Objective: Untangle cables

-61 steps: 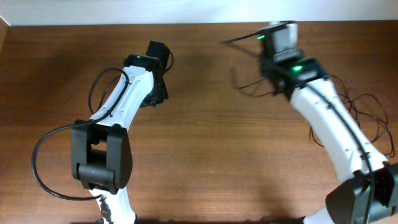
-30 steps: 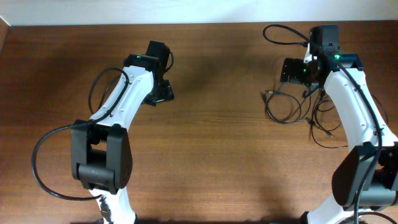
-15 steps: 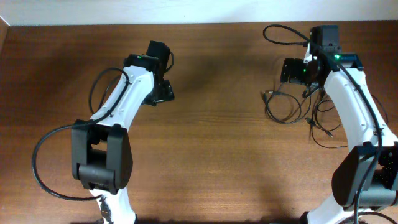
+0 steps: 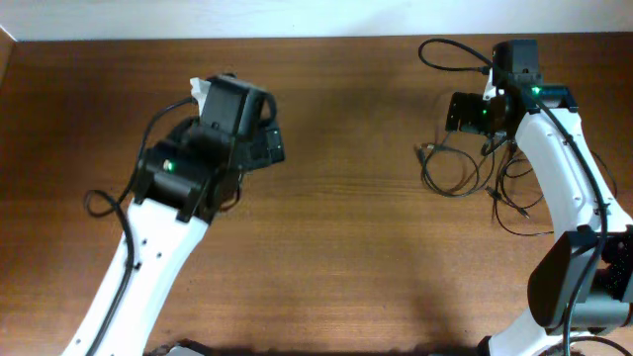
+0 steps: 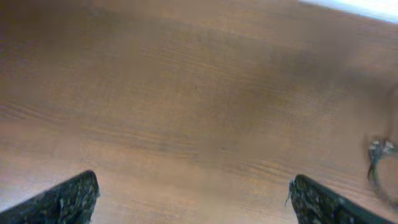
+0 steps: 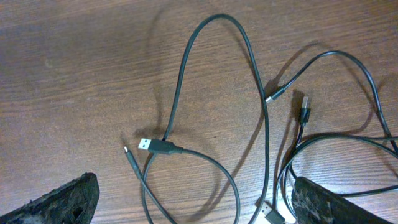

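The cables [image 4: 453, 176] lie as loose thin black loops on the wooden table at the right, and more strands [image 4: 521, 203] trail beside the right arm. In the right wrist view the loops cross each other, with a USB plug [image 6: 157, 145] and other small plug ends showing. My right gripper [image 4: 463, 111] hovers well above them, open [image 6: 199, 205], with cable loops on the table below the gap and nothing gripped. My left gripper [image 4: 269, 146] is far to the left and open [image 5: 193, 202] over bare wood. One cable end [image 5: 378, 163] shows at that view's right edge.
The table's back edge meets a white wall [image 4: 297, 15]. The left arm's bulky body [image 4: 188, 168] rises high over the table's left half. Thicker black arm cables [image 4: 450, 49] loop behind the right wrist.
The left arm has lifted and swung into a new pose, its gripper shifted slightly toward the table's back edge. In the last second the right arm and cables held still; before that, the right arm swung to the cables.
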Available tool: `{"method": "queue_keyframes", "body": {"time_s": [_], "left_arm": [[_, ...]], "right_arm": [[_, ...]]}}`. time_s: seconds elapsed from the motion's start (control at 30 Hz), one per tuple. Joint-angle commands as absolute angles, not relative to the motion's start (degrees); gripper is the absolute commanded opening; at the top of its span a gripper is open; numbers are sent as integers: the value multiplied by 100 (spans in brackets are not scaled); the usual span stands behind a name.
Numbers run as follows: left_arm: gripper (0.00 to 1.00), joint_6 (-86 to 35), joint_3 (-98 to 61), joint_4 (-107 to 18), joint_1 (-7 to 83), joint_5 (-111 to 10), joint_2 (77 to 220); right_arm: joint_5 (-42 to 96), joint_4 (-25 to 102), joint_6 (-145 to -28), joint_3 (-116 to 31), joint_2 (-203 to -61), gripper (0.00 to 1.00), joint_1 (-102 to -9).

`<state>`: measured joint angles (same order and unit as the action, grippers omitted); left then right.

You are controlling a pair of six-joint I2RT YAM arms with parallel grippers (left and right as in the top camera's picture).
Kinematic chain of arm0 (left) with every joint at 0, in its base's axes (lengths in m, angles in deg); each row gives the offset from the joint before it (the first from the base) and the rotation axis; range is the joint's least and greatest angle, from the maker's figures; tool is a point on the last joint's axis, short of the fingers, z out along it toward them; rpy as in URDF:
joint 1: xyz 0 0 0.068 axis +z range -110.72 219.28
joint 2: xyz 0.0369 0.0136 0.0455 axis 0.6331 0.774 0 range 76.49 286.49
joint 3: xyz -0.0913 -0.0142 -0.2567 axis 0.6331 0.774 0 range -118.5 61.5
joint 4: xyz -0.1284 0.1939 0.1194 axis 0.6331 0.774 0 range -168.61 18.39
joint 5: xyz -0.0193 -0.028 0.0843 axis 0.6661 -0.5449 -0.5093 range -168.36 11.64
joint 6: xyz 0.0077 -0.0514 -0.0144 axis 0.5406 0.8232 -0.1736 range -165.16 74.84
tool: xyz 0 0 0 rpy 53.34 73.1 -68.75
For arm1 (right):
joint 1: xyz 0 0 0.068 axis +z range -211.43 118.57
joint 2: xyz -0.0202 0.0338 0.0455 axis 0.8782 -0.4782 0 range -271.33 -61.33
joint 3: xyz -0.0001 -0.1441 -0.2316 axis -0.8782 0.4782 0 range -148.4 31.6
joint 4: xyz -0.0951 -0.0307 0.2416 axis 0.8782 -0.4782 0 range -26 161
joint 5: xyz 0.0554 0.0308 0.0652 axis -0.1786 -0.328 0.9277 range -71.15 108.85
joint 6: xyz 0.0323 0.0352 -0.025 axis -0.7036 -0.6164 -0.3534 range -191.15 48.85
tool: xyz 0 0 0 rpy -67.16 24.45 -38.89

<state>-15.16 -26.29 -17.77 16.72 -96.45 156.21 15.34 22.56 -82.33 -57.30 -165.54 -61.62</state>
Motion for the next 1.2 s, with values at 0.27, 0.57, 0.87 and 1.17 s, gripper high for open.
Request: {"method": "queue_keyframes", "body": {"time_s": [0.27,0.57,0.87,1.17], "left_arm": [[99,-2642,2765,-7805,1765,-9411,13877],[99,-2639,5408,-9444,2924,-8629,12045],[99,-2685,6103,-8662,3261,-8572,10725],[99,-2904,6101,-7453,3280,-8668,8716]], "right_arm": [[1565,2256,-8229,-5671,-16586,99,-6146],[1565,2256,-8229,-5671,-16586,99,-6146],[1563,2258,-8229,-5671,-16586,99,-6146],[1563,2258,-8229,-5671,-16586,99,-6146]]}}
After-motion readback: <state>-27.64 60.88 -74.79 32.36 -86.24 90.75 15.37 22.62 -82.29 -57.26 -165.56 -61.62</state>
